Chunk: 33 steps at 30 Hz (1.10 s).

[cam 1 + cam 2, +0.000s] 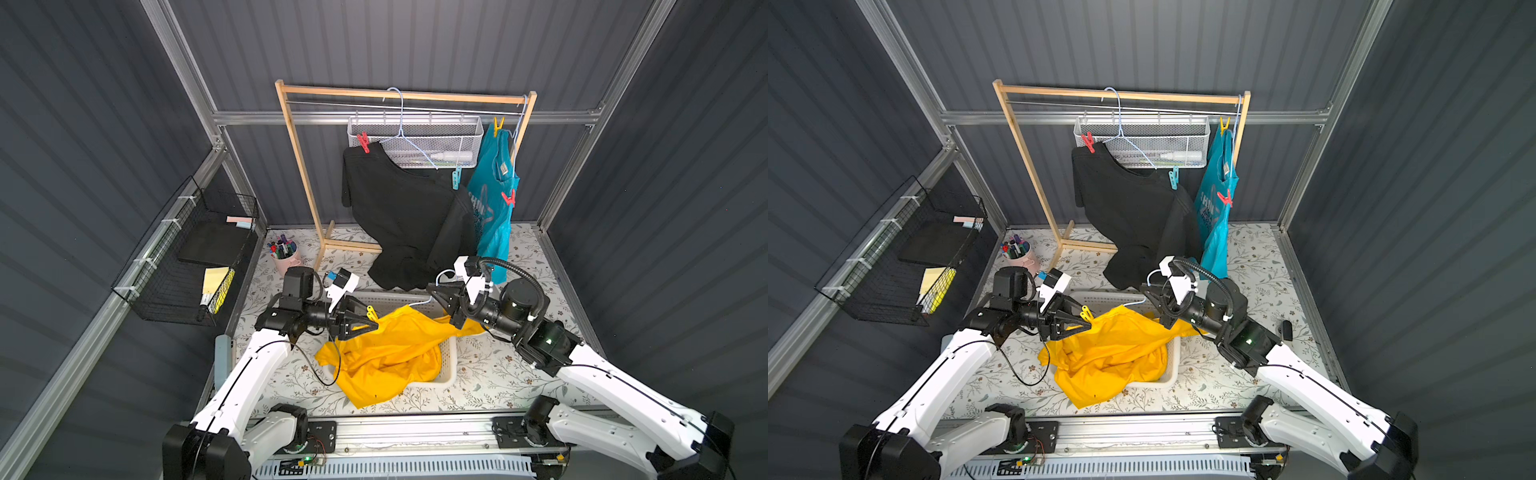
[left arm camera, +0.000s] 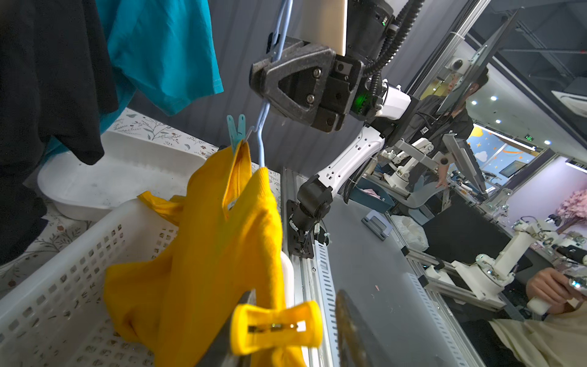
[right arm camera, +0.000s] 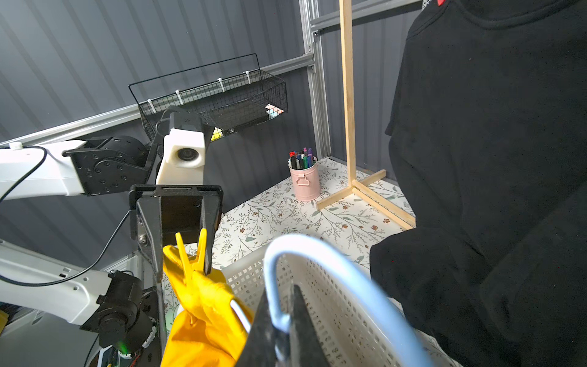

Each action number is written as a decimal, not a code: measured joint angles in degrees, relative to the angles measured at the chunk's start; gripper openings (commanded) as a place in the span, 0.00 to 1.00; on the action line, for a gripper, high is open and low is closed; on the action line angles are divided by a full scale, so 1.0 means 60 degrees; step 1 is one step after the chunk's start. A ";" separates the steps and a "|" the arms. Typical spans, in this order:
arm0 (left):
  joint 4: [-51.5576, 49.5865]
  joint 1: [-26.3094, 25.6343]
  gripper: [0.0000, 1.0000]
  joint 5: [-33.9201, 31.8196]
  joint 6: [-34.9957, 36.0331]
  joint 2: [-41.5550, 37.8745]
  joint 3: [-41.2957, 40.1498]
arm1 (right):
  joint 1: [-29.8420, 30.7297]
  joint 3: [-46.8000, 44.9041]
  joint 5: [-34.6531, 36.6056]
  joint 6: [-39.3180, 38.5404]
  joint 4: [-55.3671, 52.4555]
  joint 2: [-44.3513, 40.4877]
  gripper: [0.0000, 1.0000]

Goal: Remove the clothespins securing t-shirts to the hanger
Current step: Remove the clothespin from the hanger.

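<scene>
The mustard-yellow t-shirt (image 1: 386, 353) droops into the white basket, hanging from a light blue hanger (image 3: 317, 248). My right gripper (image 1: 434, 291) is shut on that hanger's hook. My left gripper (image 1: 372, 320) straddles the yellow clothespin (image 2: 276, 327) on the shirt's shoulder. One finger touches the pin and a small gap shows at the other. A teal clothespin (image 2: 236, 130) holds the other shoulder. On the rack hangs the black t-shirt (image 1: 399, 208) with a red pin (image 1: 363, 142) and a teal pin (image 1: 456, 178). Beside it the teal t-shirt (image 1: 494, 216) carries a yellow pin (image 1: 498, 126) and a red pin (image 1: 509, 198).
The white perforated basket (image 1: 451, 361) sits mid-table under the yellow shirt. The wooden rack (image 1: 299, 166) stands at the back with a white mesh basket (image 1: 415, 137) behind it. A pink pen cup (image 1: 286, 257) and a black wire basket (image 1: 187, 266) are at the left.
</scene>
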 measured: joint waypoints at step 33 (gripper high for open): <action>0.1468 0.0062 0.00 -0.2758 -0.1650 -0.2113 0.0000 | 0.0222 0.1147 -0.0346 -0.0262 -0.0393 0.1089 0.00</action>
